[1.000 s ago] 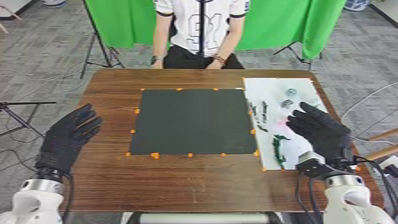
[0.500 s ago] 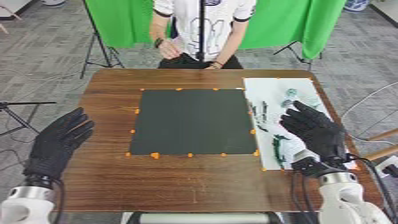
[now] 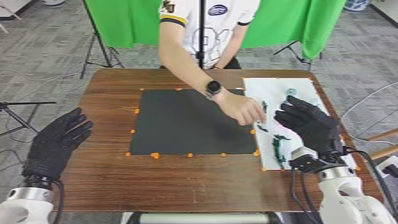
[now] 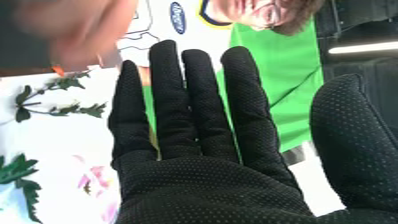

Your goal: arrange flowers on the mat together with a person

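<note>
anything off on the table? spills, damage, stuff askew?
Nothing stands out. Dark mat lies flat, leafy stems rest on the white sheet, person's hand at its edge. No spill or damage visible.

I am holding my left hand (image 3: 57, 142) out at my left, fingers relaxed and pointing forward. My right hand (image 3: 311, 126) is reaching out at my right, fingers lying straight, thumb standing apart.

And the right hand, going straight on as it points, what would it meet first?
Likely nothing close: from the right hand, the line seems to pass over the white sheet, beside the person's hand, towards the person or green cloth beyond. Depth is unclear.
</note>
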Robot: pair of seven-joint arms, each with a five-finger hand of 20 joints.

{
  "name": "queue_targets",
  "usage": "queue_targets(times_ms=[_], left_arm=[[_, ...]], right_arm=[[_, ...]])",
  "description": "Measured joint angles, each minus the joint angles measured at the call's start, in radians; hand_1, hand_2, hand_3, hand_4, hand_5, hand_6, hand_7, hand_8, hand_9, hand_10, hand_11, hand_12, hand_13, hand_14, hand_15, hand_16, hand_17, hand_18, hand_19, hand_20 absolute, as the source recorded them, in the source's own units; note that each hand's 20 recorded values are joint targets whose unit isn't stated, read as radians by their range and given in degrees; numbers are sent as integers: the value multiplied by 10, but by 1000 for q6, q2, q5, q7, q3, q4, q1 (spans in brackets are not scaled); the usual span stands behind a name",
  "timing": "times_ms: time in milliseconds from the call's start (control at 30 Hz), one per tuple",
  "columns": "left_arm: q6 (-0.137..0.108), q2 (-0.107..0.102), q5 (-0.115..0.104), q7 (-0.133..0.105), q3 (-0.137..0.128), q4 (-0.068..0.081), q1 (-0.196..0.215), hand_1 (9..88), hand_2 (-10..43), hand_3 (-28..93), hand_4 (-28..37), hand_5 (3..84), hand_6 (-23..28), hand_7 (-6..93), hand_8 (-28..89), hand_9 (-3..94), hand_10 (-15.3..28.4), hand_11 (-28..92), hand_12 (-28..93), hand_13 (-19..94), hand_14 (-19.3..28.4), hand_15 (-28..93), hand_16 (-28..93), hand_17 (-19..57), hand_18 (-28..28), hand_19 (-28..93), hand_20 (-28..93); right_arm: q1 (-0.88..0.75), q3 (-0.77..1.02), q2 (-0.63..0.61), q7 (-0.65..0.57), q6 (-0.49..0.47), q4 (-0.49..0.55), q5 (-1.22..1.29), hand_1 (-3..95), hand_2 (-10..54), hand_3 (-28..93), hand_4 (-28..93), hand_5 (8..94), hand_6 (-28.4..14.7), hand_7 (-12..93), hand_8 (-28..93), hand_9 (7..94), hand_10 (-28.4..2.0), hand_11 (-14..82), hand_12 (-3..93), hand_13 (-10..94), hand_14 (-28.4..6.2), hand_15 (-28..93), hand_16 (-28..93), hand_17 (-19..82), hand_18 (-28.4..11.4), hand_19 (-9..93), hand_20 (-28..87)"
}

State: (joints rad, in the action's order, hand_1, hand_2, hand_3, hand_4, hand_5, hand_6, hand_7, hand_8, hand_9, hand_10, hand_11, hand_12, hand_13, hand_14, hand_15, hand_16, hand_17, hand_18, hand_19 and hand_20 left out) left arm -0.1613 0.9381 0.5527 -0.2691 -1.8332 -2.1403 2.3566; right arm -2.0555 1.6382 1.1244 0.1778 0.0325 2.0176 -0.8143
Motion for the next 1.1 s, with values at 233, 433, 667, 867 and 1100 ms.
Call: queue_targets(times_ms=[233, 433, 667, 867, 1100], left_arm=[[0, -5, -1, -1, 0, 2, -2, 303, 6, 721, -179, 401, 59, 186, -94, 304, 132, 269, 123, 254, 149, 358, -12, -72, 203, 479, 98], [1, -16, -5, -2, 5, 6, -8, 303, 6, 720, -181, 402, 60, 184, -92, 304, 132, 267, 122, 254, 150, 358, -13, -72, 203, 479, 97], [1, -20, -7, -3, 1, 6, -7, 302, 6, 720, -181, 402, 59, 183, -92, 305, 132, 266, 123, 254, 150, 358, -12, -72, 203, 479, 98], [2, -22, -7, -3, -2, 5, -6, 301, 7, 720, -180, 401, 59, 184, -92, 305, 131, 266, 124, 255, 150, 357, -12, -72, 202, 479, 98], [3, -21, -6, -1, -1, 5, -8, 301, 7, 720, -180, 402, 59, 183, -93, 306, 131, 267, 124, 254, 150, 357, -12, -72, 202, 479, 98]], right_arm=[[-17, 12, 4, 0, 2, 3, -1, 136, 118, 893, -243, 516, -36, 207, -112, 504, -157, 151, 208, 428, -133, 288, 216, 136, -212, 463, 242], [-21, 14, 4, 0, 7, 3, -2, 136, 118, 893, -243, 517, -37, 205, -112, 504, -157, 151, 208, 428, -133, 289, 216, 136, -211, 463, 241], [-31, 17, 4, 1, 19, 4, -3, 137, 118, 892, -243, 517, -37, 204, -111, 504, -157, 151, 208, 429, -133, 291, 216, 135, -212, 464, 242], [-32, 18, 3, 4, 23, 4, -3, 136, 118, 892, -243, 517, -37, 204, -111, 504, -157, 151, 208, 428, -133, 291, 216, 135, -212, 463, 241], [-42, 21, 0, 8, 33, 11, -2, 137, 118, 892, -243, 516, -37, 205, -111, 504, -157, 152, 208, 429, -133, 293, 215, 135, -211, 464, 241]])
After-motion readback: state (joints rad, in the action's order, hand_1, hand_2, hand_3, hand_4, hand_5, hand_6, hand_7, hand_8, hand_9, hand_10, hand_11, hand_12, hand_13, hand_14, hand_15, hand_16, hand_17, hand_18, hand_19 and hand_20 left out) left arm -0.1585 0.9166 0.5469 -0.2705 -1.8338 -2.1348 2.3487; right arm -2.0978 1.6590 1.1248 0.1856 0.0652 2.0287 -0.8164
